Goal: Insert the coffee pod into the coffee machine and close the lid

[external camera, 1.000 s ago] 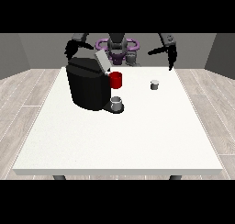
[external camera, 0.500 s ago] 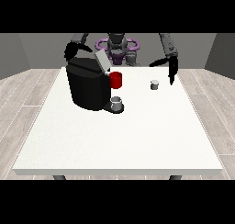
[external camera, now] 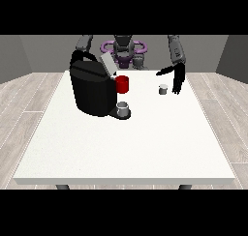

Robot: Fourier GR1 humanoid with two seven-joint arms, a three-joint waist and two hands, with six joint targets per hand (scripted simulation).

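1. Standing on the white surface, the black coffee machine has its lid tilted up and open.
2. The red part sits at the machine's front, and a grey cup stands just below it.
3. The small pod rests on the surface, well apart from the machine, toward the view's right.
4. The hand at the view's right hangs just beside the pod, fingers straight and pointing down, holding nothing.
5. The other hand is partly hidden behind the machine.

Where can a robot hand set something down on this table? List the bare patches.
The table is bare across its near half, in front of the coffee machine and cup. Crowded: around the coffee pod, where the robot hand at the view's right hangs.
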